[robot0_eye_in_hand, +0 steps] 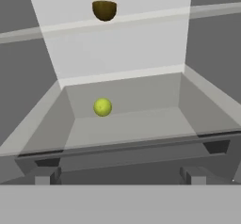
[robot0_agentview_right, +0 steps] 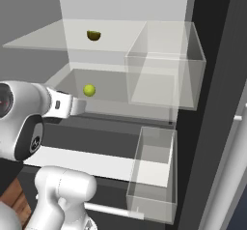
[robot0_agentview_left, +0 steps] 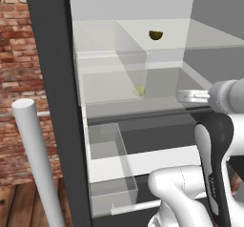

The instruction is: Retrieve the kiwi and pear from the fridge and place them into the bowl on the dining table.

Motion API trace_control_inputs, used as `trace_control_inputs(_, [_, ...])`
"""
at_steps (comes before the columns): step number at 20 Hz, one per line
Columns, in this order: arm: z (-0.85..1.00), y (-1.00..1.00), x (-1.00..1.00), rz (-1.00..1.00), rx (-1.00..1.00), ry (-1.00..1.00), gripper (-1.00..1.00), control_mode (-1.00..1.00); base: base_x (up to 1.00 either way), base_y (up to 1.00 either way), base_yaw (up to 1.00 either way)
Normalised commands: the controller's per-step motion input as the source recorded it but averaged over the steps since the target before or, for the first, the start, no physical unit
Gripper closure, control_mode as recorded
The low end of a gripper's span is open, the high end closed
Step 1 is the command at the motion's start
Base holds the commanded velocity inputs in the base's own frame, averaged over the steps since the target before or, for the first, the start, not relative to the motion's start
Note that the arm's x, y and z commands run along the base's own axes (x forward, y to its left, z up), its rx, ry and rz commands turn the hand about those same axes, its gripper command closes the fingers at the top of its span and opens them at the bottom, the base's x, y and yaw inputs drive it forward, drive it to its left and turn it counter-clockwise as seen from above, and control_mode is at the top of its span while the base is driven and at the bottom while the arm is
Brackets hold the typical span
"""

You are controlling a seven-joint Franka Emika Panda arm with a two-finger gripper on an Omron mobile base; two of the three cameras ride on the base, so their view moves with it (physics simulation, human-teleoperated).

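While the pear (robot0_eye_in_hand: 102, 107) sits on the fridge's (robot0_agentview_left: 57, 78) glass shelf (robot0_eye_in_hand: 127, 124), the fingers (robot0_eye_in_hand: 190, 175) stand apart, empty.

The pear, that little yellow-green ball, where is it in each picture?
Left base view: the pear sits just right of the middle, seen through a clear door bin.
Right base view: it is left of the middle, beside the gripper.
Hand view: it is near the middle, left of center.
Shared landmark: the kiwi on the glass shelf above it, in all three.
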Motion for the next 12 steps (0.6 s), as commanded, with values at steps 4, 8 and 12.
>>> trace_control_inputs(4, [0.32,0.00,0.00,0.00,0.00,0.00,-1.00,-1.00,0.00,0.00,0.00])
trace_control_inputs(8, [0.50,0.00,0.00,0.00,-0.02,0.00,-1.00,-1.00,0.00,0.00,0.00])
trace_control_inputs(12, [0.54,0.00,0.00,0.00,-0.04,0.00,-1.00,-1.00,0.00,0.00,0.00])
